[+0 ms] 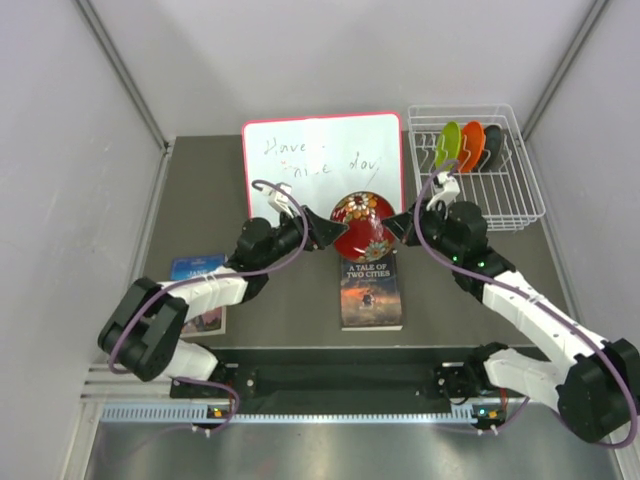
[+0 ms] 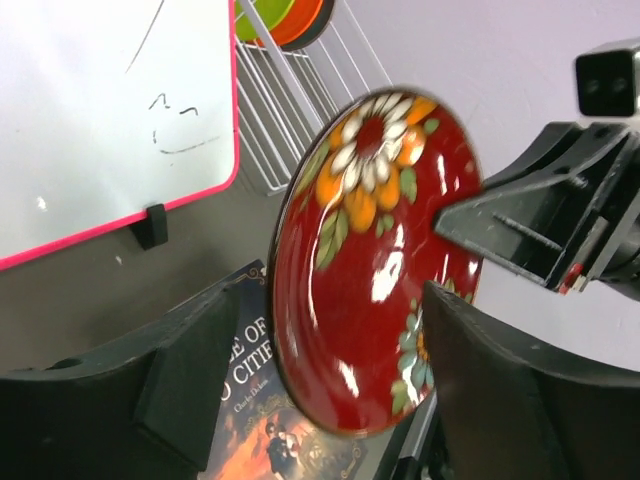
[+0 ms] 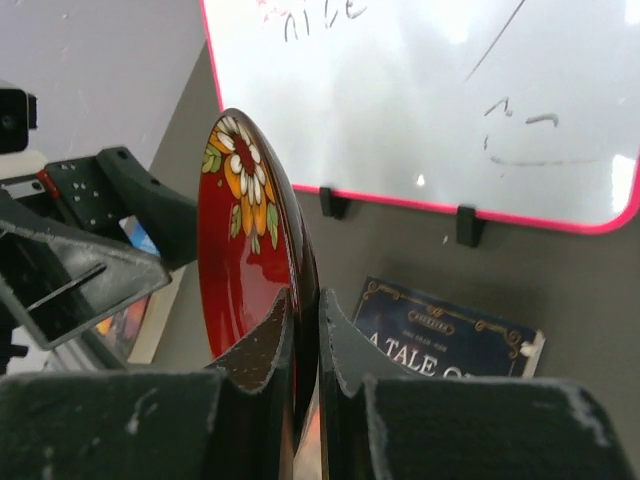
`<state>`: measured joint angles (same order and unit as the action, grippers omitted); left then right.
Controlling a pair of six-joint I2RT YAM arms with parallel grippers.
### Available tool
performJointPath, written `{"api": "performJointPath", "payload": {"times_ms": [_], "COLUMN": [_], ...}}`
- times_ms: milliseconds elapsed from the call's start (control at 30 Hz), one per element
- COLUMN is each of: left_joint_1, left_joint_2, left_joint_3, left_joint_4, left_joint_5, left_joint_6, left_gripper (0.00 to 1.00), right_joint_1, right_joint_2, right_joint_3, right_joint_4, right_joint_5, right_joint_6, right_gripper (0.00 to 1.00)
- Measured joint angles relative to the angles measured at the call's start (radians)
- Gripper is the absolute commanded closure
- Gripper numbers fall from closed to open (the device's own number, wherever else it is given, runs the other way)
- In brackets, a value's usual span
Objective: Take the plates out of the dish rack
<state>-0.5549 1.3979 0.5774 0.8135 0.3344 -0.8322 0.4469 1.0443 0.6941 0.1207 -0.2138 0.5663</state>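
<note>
A dark red plate (image 1: pixel 362 225) with a flower pattern hangs on edge above the table, in front of the whiteboard. My right gripper (image 1: pixel 400 226) is shut on its right rim; in the right wrist view the fingers (image 3: pixel 305 310) pinch the rim of the plate (image 3: pixel 245 250). My left gripper (image 1: pixel 325 228) is open, its fingers either side of the plate's (image 2: pixel 375 260) left edge, with a gap showing at the left finger (image 2: pixel 200 370). The white wire dish rack (image 1: pixel 520 200) at the back right holds a lime green plate (image 1: pixel 447 145), an orange plate (image 1: pixel 471 146) and a dark teal plate (image 1: pixel 492 148) upright.
A red-framed whiteboard (image 1: pixel 320 160) stands at the back centre. A book, "A Tale of Two Cities" (image 1: pixel 371 290), lies below the held plate. Another book (image 1: pixel 200 290) lies at the left under my left arm. Grey walls close in both sides.
</note>
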Motion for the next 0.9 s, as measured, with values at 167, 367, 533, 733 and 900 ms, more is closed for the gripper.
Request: {"api": "performJointPath", "payload": {"times_ms": [167,367,533,733,900], "left_joint_1": [-0.01,0.002,0.001,-0.017,-0.019], "left_joint_2": [0.076,0.113,0.095,-0.089,-0.384], "left_joint_3": [-0.003,-0.031,-0.051,-0.138,-0.251], "left_joint_4": [0.117,0.221,0.236,-0.036,-0.349], "left_joint_5": [0.002,0.019,0.016,-0.008,-0.108], "left_joint_6": [-0.047,-0.135,-0.129,-0.018,0.045], "left_gripper": [0.71,1.0,1.0,1.0,1.0], "right_joint_1": [0.005,-0.007,-0.002,0.008,-0.019], "right_joint_2": [-0.003,-0.01,-0.01,-0.015,-0.056], "right_joint_3": [-0.067,-0.092,-0.092,0.019,0.107], "right_joint_4": [0.051,0.089,0.09,-0.071,-0.138], "right_joint_5": [-0.047,-0.056,-0.062,0.075,0.211], "right_joint_6": [0.069,0.124,0.114,-0.014,-0.131], "right_gripper": [1.0,0.94,0.48,0.41,0.39]}}
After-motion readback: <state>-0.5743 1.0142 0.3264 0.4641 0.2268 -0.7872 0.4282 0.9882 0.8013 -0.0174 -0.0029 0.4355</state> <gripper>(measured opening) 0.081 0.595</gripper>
